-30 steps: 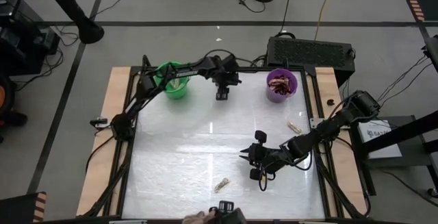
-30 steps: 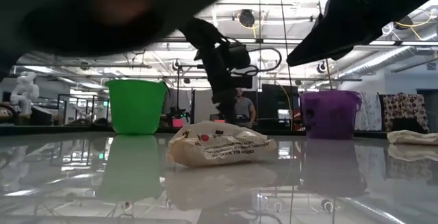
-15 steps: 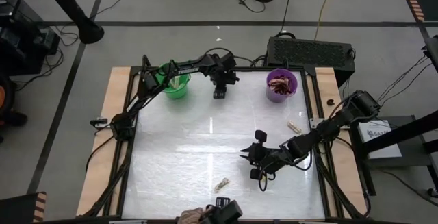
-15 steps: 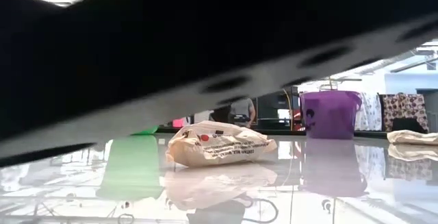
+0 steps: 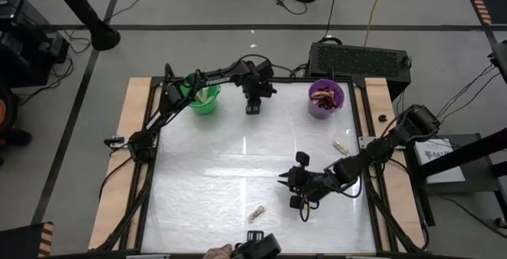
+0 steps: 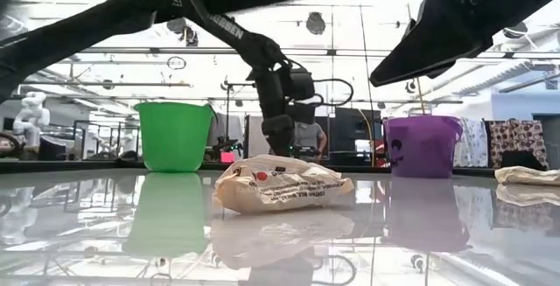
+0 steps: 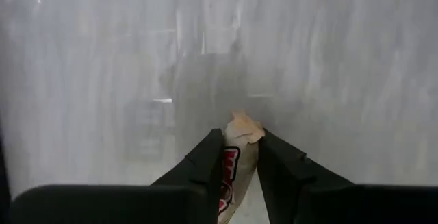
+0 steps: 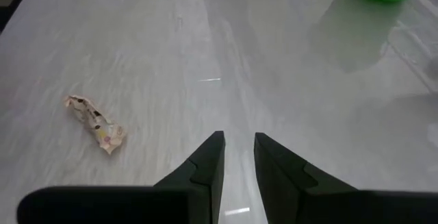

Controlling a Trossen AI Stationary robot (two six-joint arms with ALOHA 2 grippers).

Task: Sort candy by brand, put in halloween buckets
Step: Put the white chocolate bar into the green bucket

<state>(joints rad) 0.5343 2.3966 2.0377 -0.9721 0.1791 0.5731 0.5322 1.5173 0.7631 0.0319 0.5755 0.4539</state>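
Observation:
My left gripper hangs at the far side of the table between the green bucket and the purple bucket. It is shut on a pale candy with red print. The green bucket holds pale pieces, the purple one red-brown bars. Two pale candies lie flat on the table: one near the front, also in the right wrist view, and one at the right. My right gripper hovers right of centre, its fingers a narrow gap apart with nothing between them. My left gripper pinches the pale candy by its long sides between the two fingers. The fingers point down from above and run along the piece. Its crimped end sticks out past the fingertips toward the table; whether it touches the table I cannot tell.
A person's hand and a dark object show at the table's near edge. A black box stands behind the far right corner. The wide middle of the white table carries nothing.
A dark thing swept close across the low view half a second ago and has drawn away, so both buckets and the front candy show again. The hand at the near edge has shifted a little toward the left.

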